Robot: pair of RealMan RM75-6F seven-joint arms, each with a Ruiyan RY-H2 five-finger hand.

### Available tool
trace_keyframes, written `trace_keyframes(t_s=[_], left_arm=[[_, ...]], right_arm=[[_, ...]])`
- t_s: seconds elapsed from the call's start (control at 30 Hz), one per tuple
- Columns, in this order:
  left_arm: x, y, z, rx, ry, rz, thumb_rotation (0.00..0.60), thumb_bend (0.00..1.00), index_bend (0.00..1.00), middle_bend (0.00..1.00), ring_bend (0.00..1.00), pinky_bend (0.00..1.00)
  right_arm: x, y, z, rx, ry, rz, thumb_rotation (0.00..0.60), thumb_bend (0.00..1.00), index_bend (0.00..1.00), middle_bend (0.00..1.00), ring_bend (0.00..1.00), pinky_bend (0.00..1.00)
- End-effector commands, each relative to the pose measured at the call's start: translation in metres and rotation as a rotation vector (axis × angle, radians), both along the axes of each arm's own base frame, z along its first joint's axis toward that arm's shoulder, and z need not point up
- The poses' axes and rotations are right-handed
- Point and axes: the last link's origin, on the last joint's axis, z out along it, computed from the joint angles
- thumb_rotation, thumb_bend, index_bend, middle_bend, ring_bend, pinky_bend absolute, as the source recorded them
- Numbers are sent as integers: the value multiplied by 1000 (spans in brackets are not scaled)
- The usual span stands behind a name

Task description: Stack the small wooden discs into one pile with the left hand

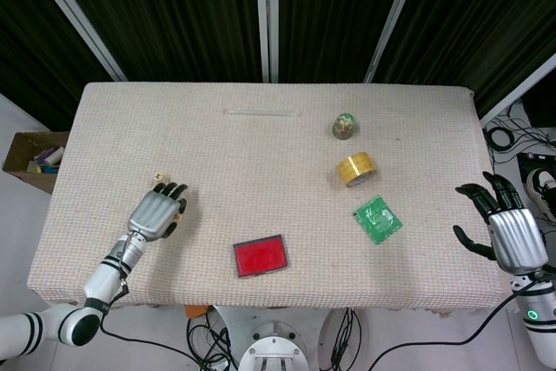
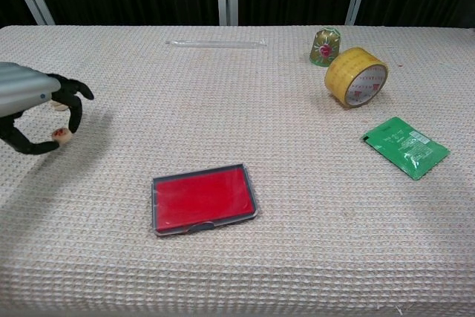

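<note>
My left hand (image 1: 156,212) hovers over the table's left part, palm down. In the chest view the left hand (image 2: 33,105) pinches a small wooden disc (image 2: 62,136) between its thumb and a fingertip, slightly off the cloth. A small stack of wooden discs stands on the table just beyond the fingertips; in the chest view the stack peeks out behind the fingers. The head view partly hides the pinched disc under the hand. My right hand (image 1: 508,232) hangs off the table's right edge, fingers spread, holding nothing.
A red flat case (image 1: 261,255) lies near the front middle. On the right are a yellow tape roll (image 1: 356,168), a green packet (image 1: 377,219) and a small green-gold cone (image 1: 345,126). A clear rod (image 1: 261,112) lies at the back. A cardboard box (image 1: 30,158) sits on the floor, left.
</note>
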Motion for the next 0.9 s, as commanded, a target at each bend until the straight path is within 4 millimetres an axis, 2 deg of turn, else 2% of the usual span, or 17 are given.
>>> trace_keyframes(t_s=[0.03, 0.23, 0.43, 0.67, 0.9], left_arm=[[11, 14, 24, 79, -29, -15, 600, 406, 512, 135, 120, 198], [16, 49, 45, 146, -56, 46, 600, 405, 504, 135, 120, 198], [7, 73, 41, 148, -49, 135, 600, 401, 497, 135, 119, 198], [-8, 82, 32, 147, -28, 204, 600, 401, 491, 135, 120, 198], [-13, 84, 26, 140, -10, 219, 600, 398, 487, 135, 119, 198]], right_arm=[[1, 0, 0, 1, 3, 4, 600, 231, 258, 272, 43, 123], [3, 0, -1, 5, 6, 9, 600, 230, 259, 272, 43, 123], [2, 1, 0, 1, 5, 4, 600, 231, 259, 272, 43, 123], [1, 1, -1, 4, 6, -1, 600, 231, 259, 272, 44, 124], [1, 0, -2, 8, 6, -3, 600, 231, 259, 272, 44, 124]])
